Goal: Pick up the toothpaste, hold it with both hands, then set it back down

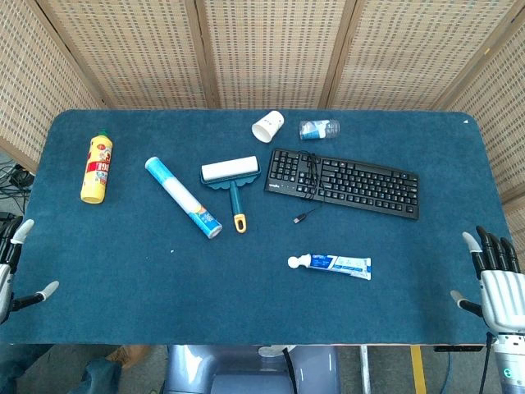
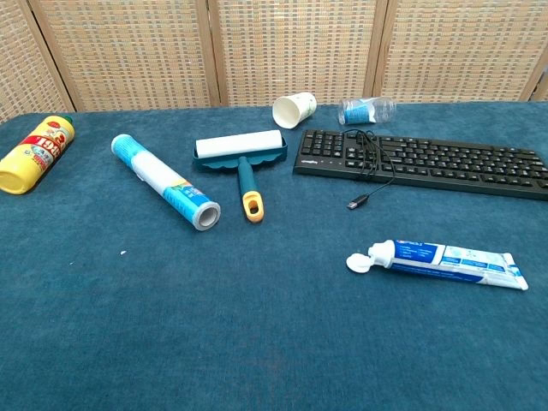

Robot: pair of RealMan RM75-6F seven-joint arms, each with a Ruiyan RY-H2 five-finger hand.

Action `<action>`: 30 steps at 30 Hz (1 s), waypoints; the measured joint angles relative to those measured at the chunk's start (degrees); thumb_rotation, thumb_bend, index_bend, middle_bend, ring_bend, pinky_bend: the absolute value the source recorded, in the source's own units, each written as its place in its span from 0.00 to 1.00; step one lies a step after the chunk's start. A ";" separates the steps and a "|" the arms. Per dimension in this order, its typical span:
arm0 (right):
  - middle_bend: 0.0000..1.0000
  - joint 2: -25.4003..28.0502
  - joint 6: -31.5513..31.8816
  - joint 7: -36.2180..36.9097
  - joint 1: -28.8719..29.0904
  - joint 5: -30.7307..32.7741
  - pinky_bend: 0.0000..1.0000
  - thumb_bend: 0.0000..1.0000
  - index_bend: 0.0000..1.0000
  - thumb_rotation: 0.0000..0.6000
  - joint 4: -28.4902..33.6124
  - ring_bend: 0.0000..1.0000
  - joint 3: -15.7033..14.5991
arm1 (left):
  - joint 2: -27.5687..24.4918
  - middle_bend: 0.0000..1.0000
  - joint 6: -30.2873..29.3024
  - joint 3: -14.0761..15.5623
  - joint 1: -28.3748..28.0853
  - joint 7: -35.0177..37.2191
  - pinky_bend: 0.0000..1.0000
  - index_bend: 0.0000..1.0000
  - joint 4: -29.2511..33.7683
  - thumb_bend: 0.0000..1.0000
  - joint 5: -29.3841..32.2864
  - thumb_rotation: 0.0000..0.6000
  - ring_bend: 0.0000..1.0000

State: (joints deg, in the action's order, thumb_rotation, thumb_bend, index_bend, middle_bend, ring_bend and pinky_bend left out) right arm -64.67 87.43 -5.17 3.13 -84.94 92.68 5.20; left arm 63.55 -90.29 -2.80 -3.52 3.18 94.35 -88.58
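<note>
Plainly, nothing has been grasped yet: the toothpaste [image 1: 331, 263] lies flat on the bench [image 1: 123, 279], toward its near edge and right of the middle, cap pointing left, with bare cloth all round it, which should leave room for fingers on either side. The right hand [image 1: 495, 279] waits at the near right corner, released, fingers apart and holding nothing; the left hand [image 1: 15, 267] sits at the near left edge, likewise spread and empty. Both are well apart from the tube. The keyboard [image 1: 344, 181] lies behind the toothpaste, its cable trailing toward it. The bench wears a dark blue felt-like cover; woven cane screens [image 1: 271, 49] close it in behind and at both sides.
</note>
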 measured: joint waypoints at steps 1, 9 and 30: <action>0.00 -0.04 -0.11 -0.09 0.04 0.04 0.00 0.00 0.00 1.00 -0.03 0.00 -0.02 | 0.01 0.00 0.00 0.01 -0.01 0.27 0.00 0.00 -0.07 0.00 -0.06 1.00 0.00; 0.00 -0.28 -2.36 -0.05 0.92 -0.11 0.00 0.00 0.00 1.00 0.46 0.00 -0.50 | 0.16 0.00 0.16 0.03 -0.15 0.33 0.00 0.00 -0.55 0.00 -0.34 1.00 0.00; 0.38 -14.82 -25.22 -12.72 16.74 8.04 0.31 0.24 0.31 1.00 -2.29 0.31 1.99 | 1.71 0.00 4.81 -0.77 -1.95 -1.31 0.00 0.00 -1.65 0.00 3.38 1.00 0.00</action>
State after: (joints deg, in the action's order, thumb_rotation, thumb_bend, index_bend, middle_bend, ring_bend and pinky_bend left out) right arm -79.49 62.20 -17.89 19.87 -76.89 90.40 7.20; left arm 65.26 -85.47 -3.57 -5.47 1.86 92.69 -85.20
